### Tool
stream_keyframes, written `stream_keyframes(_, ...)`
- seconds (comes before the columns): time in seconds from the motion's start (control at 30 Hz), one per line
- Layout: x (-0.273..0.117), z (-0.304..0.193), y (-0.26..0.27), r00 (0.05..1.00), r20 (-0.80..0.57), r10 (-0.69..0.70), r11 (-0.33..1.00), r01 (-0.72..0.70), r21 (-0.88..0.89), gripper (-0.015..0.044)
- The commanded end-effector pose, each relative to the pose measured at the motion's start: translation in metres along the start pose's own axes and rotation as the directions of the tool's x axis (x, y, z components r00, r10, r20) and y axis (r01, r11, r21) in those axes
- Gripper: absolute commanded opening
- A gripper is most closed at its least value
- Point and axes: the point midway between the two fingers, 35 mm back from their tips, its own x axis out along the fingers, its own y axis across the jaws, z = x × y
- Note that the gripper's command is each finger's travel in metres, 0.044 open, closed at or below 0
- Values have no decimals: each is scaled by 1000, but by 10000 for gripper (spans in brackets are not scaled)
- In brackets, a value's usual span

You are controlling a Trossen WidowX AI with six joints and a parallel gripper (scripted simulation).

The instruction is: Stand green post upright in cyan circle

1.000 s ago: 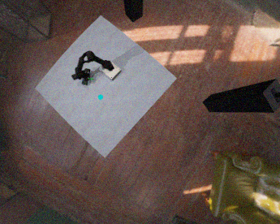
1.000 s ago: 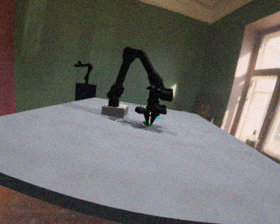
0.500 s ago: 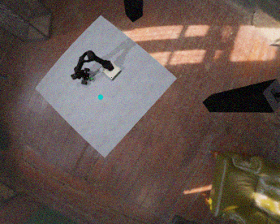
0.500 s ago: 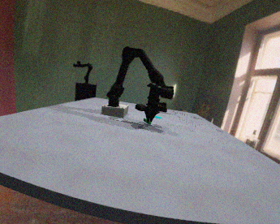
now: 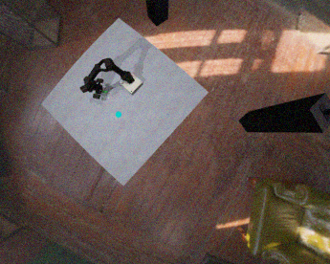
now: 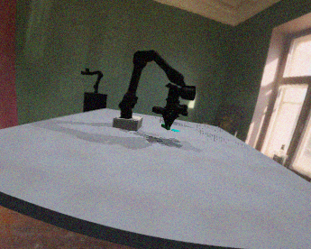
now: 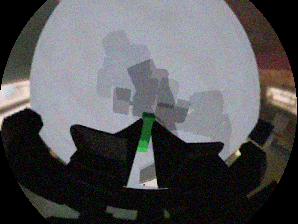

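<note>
The green post [image 5: 104, 91] [image 6: 164, 126] [image 7: 145, 131] is held between the fingertips of my gripper [image 6: 168, 128] [image 7: 147, 122], which is shut on it. In the wrist view the post runs lengthwise in the gap between the fingers. It is off the table, with the shadow apart below it in the exterior view; it is not upright, and its exact tilt is hard to tell. The cyan circle [image 5: 119, 114] [image 6: 175, 131] is flat on the table, a short way from the gripper. The circle does not show in the wrist view.
The pale table top [image 5: 132, 139] [image 6: 169, 185] carries the arm's light base block [image 5: 134, 86] [image 6: 120, 123], beside the gripper's side of the table. Shadows of the arm fall on the top. Dark stands [image 5: 285, 116] and a yellow-green object [image 5: 295, 220] are off the table.
</note>
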Motion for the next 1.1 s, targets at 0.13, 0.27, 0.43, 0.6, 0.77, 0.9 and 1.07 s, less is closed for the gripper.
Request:
stream_keyframes(0.13, -28, 1, 0, 1000, 10, 2, 1000, -2, 5, 23)
stream_keyframes(0.27, -40, -1, -1, 1000, 10, 2, 1000, -2, 5, 23)
stream_keyframes(0.43, -54, -3, -3, 1000, 10, 2, 1000, -2, 5, 23)
stream_keyframes(0.6, -55, -5, 1, 1000, 10, 3, 1000, -2, -31, 23)
stream_keyframes(0.77, -57, -9, 15, 1000, 10, 4, 988, -3, -153, 23)
stream_keyframes(0.9, -58, -14, 26, 1000, 10, 6, 969, -3, -248, 23)
stream_keyframes(1.07, -60, -20, 39, 1000, 10, 7, 931, -3, -364, 23)
